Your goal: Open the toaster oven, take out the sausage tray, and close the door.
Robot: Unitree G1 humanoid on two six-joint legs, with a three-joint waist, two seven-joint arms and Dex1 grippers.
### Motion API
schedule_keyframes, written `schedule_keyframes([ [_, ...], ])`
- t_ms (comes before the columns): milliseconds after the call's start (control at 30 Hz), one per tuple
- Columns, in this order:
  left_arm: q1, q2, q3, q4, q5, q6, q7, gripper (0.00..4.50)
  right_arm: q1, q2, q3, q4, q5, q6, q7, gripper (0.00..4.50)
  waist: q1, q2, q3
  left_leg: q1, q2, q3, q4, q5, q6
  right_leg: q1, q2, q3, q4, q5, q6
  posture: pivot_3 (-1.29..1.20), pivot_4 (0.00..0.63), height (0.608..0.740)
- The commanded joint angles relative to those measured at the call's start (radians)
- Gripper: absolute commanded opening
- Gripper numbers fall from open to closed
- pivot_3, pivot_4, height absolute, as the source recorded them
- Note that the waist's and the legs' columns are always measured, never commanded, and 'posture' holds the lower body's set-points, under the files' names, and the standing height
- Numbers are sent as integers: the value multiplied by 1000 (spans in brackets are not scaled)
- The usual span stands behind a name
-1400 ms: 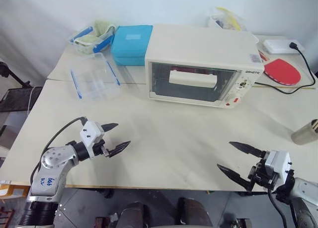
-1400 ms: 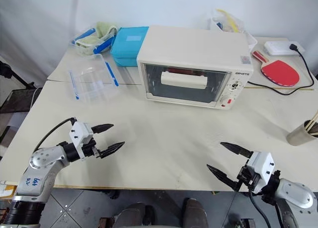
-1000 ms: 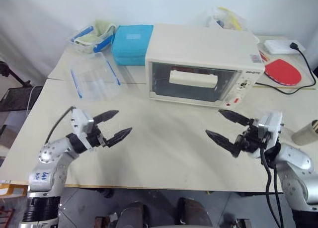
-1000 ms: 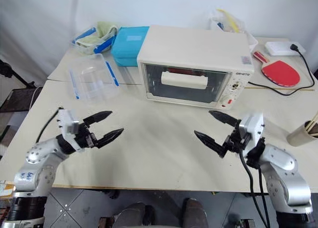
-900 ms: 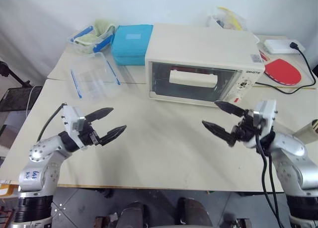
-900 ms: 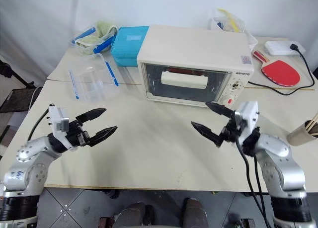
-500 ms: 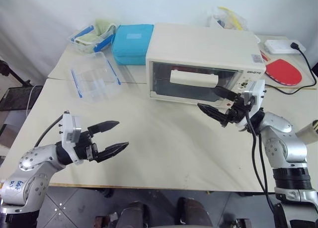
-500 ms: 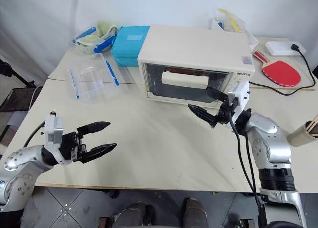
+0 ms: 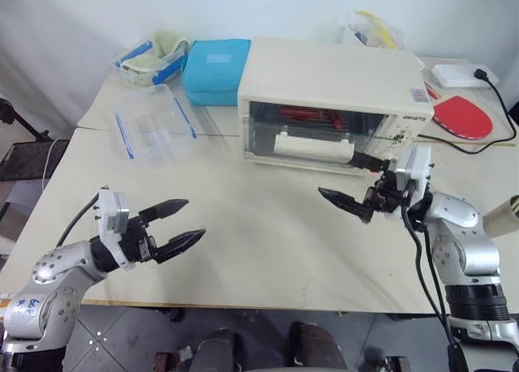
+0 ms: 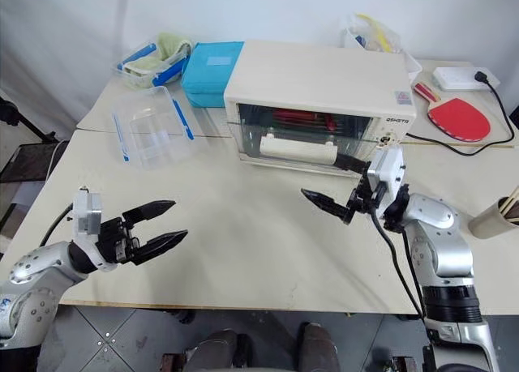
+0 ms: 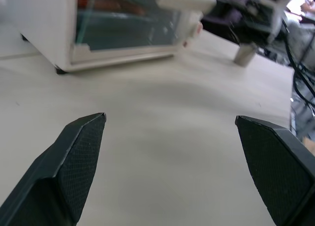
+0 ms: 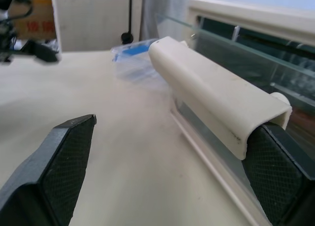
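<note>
1. The oven (image 9: 328,104) stood on the table (image 9: 268,242), with a blue box (image 9: 212,70) just beside its far end from the knobs.
2. Its door (image 10: 296,149) was tipped partly outward at the top, hinged at the bottom edge, so the handle (image 12: 211,95) hung out in front of the oven.
3. Red sausages (image 10: 304,119) showed inside the oven; the tray beneath them could not be made out clearly.
4. The right gripper (image 9: 357,190) was spread wide at the oven's knob end, one finger (image 12: 278,162) up against the end of the handle, the other out over the table, clamping nothing.
5. The left gripper (image 9: 172,224) hung released well in front of the oven, holding nothing.
6. A clear container (image 9: 152,125) lay in front of the box.
</note>
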Motion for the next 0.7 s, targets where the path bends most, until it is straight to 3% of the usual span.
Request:
schedule_keyframes([
  [33,-98,-21,6,66,-15,-6,15,4077,32,-33,3,-58,-31,-90,58,4500,2,0,0,0,0,0,0,0,0,0,0,0,0,0,0,0,150,740],
  [200,-326,-97,-91,265,127,-110,47,2632,37,-33,10,-15,-74,-158,73,4500,3,0,0,0,-1,0,1,0,0,1,0,-1,0,0,1,0,150,740],
  [467,-670,-297,-225,606,317,-280,113,137,20,-27,25,22,-96,-208,75,4500,3,-1,1,-2,-1,0,3,0,0,1,1,-4,0,0,1,0,150,740],
  [700,-748,-374,-235,718,360,-365,108,31,45,-32,29,1,-110,-226,66,4500,3,-2,1,-2,0,0,3,0,0,1,2,-7,0,0,1,0,150,740],
])
